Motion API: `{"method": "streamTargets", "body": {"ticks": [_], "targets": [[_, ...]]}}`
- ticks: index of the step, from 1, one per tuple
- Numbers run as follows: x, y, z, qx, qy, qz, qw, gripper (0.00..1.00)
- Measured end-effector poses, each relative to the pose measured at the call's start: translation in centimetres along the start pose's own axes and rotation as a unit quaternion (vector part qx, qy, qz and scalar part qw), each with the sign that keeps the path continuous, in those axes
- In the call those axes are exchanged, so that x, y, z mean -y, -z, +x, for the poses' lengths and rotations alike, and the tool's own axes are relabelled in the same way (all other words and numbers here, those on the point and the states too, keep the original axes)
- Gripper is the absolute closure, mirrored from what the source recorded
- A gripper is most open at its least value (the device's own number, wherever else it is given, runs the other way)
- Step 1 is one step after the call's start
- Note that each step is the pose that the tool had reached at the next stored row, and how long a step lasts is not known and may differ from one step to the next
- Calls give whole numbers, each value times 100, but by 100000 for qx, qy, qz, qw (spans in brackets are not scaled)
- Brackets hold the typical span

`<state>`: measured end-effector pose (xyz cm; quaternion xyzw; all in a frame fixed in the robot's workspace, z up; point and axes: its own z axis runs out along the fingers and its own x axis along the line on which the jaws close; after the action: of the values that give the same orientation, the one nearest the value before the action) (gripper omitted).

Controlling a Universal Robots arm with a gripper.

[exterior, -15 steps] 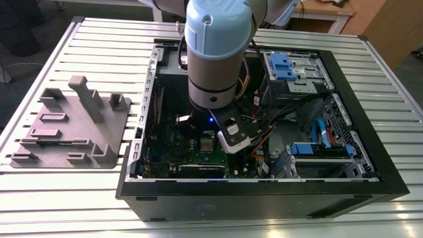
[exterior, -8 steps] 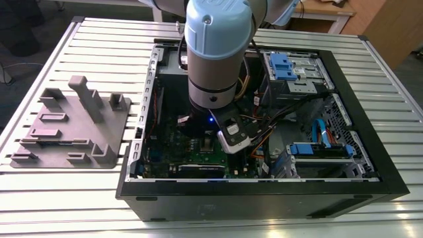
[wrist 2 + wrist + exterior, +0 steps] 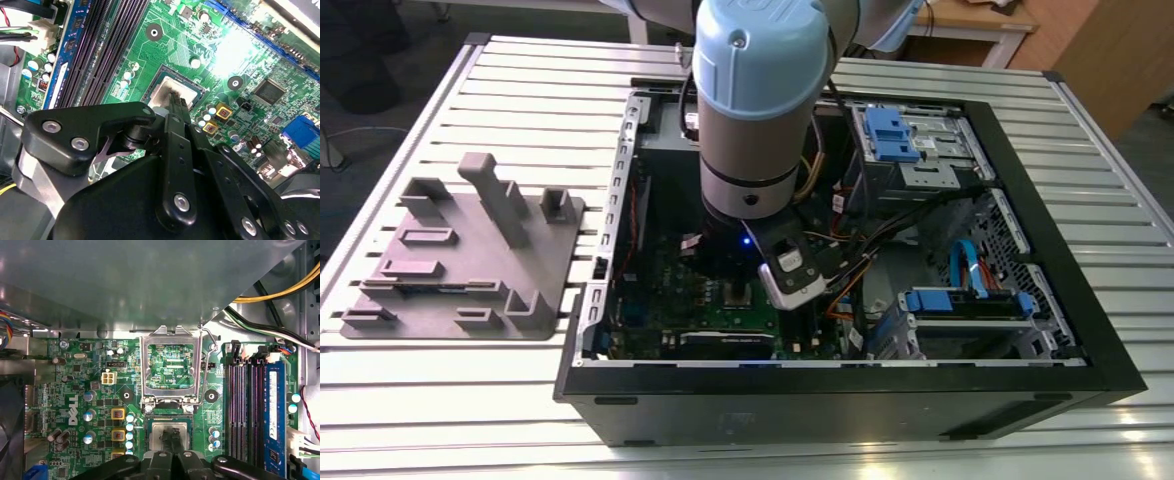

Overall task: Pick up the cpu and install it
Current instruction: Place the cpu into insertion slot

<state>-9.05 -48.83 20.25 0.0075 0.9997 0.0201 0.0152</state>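
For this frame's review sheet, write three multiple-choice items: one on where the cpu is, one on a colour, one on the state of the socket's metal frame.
1. Where is the cpu?
A) on the grey tray
B) at the socket on the circuit board, under the gripper
C) on the table beside the case

2. What colour is the circuit board?
A) red
B) white
C) green

3. How does the hollow metal socket frame stand?
A) swung open, clear of the cpu
B) clamped down over the cpu
C) lying on the table outside the case

Answers:
1 B: both wrist views show the silvery chip at the socket beneath the gripper.
2 C: the board is green throughout.
3 A: the frame lies tipped back beside the socket, and the board shows through it.
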Motion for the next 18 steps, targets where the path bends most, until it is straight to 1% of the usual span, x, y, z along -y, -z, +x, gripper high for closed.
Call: {"method": "streamTargets", "body": {"ticks": [1, 2, 3, 6, 13, 16, 18], "targets": [[0, 0, 0, 3, 3, 30, 100000, 89], [0, 1, 0, 9, 32, 1000, 99995, 89], [0, 0, -1, 12, 38, 1131, 99994, 89], [0, -8, 0, 19, 37, 1128, 99994, 89], [2, -61, 2, 17, 36, 1132, 99994, 89], [3, -61, 2, 11, 35, 1148, 99993, 89], [2, -75, 2, 23, 34, 1125, 99994, 89]]}}
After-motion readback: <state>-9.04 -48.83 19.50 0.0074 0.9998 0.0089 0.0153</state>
